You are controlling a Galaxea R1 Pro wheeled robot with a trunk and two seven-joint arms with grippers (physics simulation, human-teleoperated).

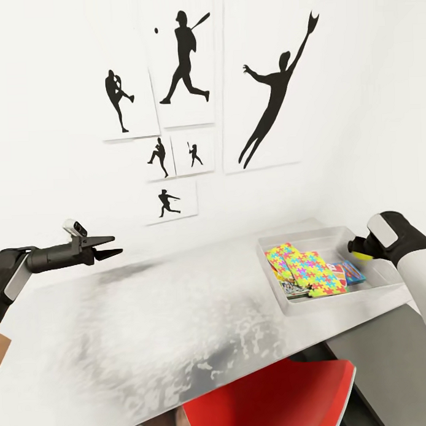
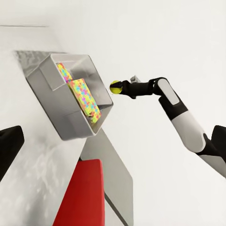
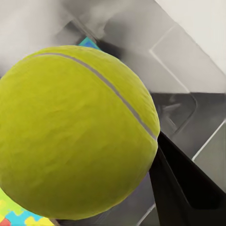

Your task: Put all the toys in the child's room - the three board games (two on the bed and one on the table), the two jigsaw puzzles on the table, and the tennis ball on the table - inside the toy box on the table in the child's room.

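Head view: the tennis ball (image 1: 360, 254) is held clamped by the right gripper (image 1: 363, 249) above the toy box (image 1: 334, 298) rim.
Handling: judged light, round; it may roll.
Left gripper (image 1: 112, 246): fingers apart, nothing held.

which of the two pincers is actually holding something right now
The right pincer: it is shut on the tennis ball by the toy box rim. The left pincer hangs open above the table, gripping nothing.
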